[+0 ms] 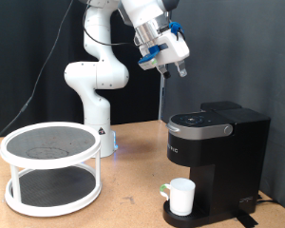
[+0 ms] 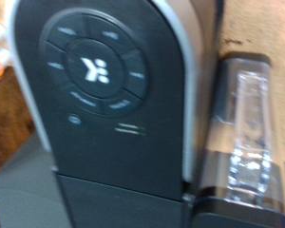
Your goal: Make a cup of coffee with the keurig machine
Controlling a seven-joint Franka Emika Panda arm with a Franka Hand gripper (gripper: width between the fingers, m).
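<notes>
The black keurig machine [image 1: 217, 144] stands on the table at the exterior view's right with its rounded lid down. The white cup [image 1: 180, 197] sits on the machine's drip tray under the spout, handle towards the exterior view's left. My gripper [image 1: 174, 66] hangs in the air well above the machine's lid and touches nothing. The wrist view looks down on the machine's lid and round button panel [image 2: 97, 68]; no fingers show in it, and nothing is seen between them.
A white two-tier round rack [image 1: 50, 167] with dark shelves stands at the exterior view's left. The arm's base [image 1: 98, 119] is behind it. The machine's clear water tank [image 2: 245, 133] sits beside the lid. A black curtain forms the backdrop.
</notes>
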